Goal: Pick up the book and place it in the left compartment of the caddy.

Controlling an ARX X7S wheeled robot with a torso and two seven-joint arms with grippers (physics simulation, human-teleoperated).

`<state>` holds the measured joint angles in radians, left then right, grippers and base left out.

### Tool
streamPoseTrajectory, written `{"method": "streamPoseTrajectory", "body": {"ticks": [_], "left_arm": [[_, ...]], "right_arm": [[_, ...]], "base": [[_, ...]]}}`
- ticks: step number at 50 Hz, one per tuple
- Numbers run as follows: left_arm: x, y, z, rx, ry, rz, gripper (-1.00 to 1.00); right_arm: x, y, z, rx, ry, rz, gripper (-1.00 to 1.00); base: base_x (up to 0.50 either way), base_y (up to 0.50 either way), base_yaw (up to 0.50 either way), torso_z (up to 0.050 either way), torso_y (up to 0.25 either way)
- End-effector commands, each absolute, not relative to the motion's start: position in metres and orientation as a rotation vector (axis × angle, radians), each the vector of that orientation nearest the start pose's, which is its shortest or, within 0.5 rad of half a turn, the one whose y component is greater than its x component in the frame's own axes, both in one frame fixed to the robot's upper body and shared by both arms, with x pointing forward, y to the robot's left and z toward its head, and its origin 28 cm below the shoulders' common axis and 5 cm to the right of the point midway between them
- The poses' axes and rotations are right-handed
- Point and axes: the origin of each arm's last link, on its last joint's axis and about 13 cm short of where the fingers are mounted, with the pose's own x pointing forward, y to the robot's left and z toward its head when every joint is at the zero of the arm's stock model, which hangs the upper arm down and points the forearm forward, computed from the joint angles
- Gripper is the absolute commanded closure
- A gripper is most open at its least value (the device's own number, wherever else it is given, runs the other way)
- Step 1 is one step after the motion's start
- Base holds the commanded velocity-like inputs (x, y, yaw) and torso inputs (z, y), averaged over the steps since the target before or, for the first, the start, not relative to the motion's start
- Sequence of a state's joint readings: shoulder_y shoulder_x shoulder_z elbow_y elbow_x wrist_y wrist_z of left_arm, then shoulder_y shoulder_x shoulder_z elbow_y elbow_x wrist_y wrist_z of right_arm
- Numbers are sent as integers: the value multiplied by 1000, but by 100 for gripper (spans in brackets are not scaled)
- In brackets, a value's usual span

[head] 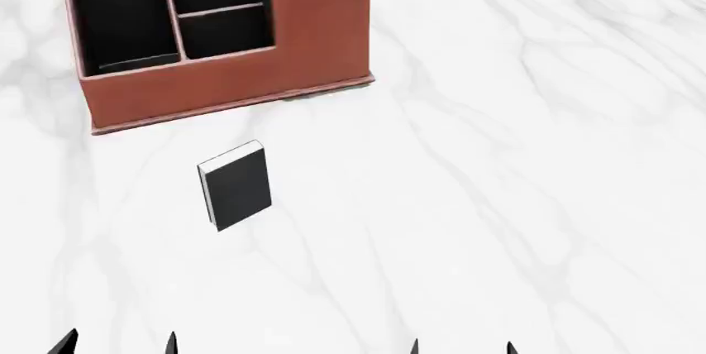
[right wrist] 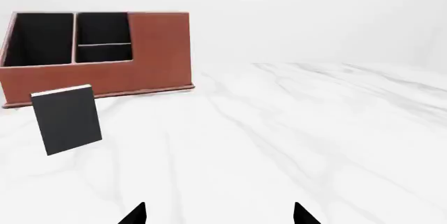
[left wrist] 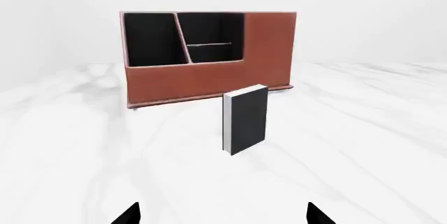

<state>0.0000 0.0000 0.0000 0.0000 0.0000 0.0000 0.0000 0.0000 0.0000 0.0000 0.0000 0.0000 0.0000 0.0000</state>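
Only the black tips of the left gripper [head: 116, 342] are seen at the bottom edge of the head view, and the rest of the arm is cut off. The same is true of the right gripper [head: 461, 346], where just two small dark points are shown. In each wrist view, two black tips are seen far apart at the picture's edge, so both grippers are held wide, with nothing between the tips. Both are kept low and near the robot, well apart from the book [head: 235, 186].

The book is stood upright on the white marble table [head: 497, 164], a little turned, with its black cover and a thin white page edge shown. It is found near the front wall of the caddy [head: 226, 93] but is not touching it. In the left wrist view the book [left wrist: 246, 119] is seen almost straight ahead, between the two tips.

The top of the caddy is cut off in the head view. The left compartment [head: 119, 19] is seen as a long black slot at the caddy's left end, beside two shorter slots split by a divider. Its floor is too dark to be made out well.
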Motion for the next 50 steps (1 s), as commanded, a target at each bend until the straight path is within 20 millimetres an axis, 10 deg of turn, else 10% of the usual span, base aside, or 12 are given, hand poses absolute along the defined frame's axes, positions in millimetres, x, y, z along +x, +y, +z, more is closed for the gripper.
{"method": "streamPoseTrajectory", "body": {"ticks": [1, 27, 40, 50], "left_arm": [[212, 207, 12, 23, -4, 10, -100], [215, 215, 36, 63, -79, 130, -100], [217, 273, 149, -117, -412, 417, -100], [216, 284, 146, -104, -433, 499, -100]], "right_arm": [[209, -94, 16, 0, -28, 23, -100], [215, -88, 8, -7, -20, -7, -100], [225, -86, 22, -22, -35, 0, -100], [229, -84, 21, -24, -36, 20, -100]], "base": [[0, 0, 0, 0, 0], [0, 0, 118, 0, 0], [0, 0, 500, 0, 0], [0, 0, 500, 0, 0]]}}
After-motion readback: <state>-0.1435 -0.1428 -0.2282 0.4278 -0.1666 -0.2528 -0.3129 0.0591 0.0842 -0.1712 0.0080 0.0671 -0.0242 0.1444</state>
